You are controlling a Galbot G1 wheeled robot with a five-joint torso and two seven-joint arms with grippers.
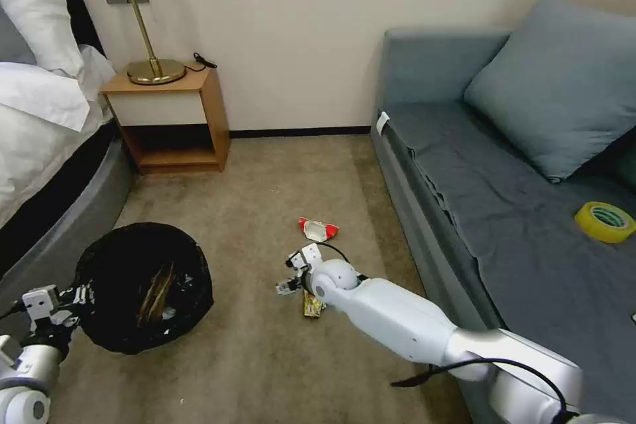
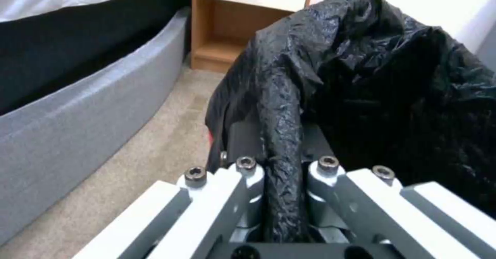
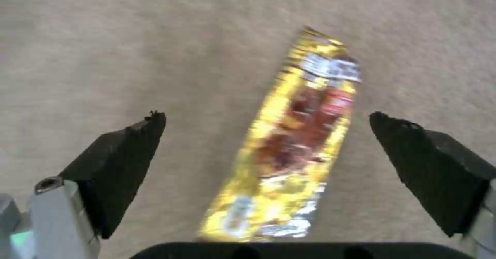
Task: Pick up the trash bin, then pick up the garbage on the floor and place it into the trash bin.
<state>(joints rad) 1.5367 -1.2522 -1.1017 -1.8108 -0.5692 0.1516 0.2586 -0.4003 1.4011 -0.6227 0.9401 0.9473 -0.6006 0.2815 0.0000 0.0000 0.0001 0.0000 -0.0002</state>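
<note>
The right arm's white wrist hides most of the yellow-brown foil snack wrapper (image 3: pixel 289 143) on the beige carpet (image 1: pixel 265 185). The right pincer (image 3: pixel 266 135) hangs over it, black pads spread to either side. The left pincer (image 2: pixel 281 166) pinches the black-lined round trash bin's (image 1: pixel 142 285) rim beside the bed (image 1: pixel 40 165).

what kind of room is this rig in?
Likely a hotel room or bedroom: a bed with white linen, a wooden nightstand with a brass lamp, a grey sofa, and carpet on the floor.
</note>
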